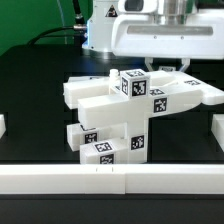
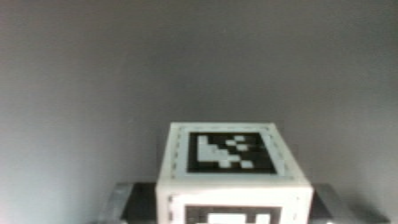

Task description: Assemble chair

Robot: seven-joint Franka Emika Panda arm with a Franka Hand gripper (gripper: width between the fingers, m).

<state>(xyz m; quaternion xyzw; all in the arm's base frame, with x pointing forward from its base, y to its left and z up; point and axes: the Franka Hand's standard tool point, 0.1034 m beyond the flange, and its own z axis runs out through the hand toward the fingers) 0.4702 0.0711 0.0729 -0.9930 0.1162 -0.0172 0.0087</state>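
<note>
The chair's matte white pieces (image 1: 120,115) stand joined in a cluster mid-table: long bars, a wide slab reaching toward the exterior view's right, and small tagged blocks. A tagged cube (image 1: 133,84) tops the cluster. My gripper (image 1: 165,66) hangs behind it, and its fingertips are mostly hidden there. In the wrist view a white block (image 2: 228,150) with a tag on two faces sits between my dark fingers (image 2: 134,200). The gripper (image 2: 228,208) is shut on this block. I cannot tell from the exterior view which piece of the chair this is.
A low white wall (image 1: 110,180) runs along the front of the black table (image 1: 40,120). Short white pieces stand at the exterior view's left edge (image 1: 2,125) and right edge (image 1: 215,132). The robot's base (image 1: 100,30) is behind the cluster.
</note>
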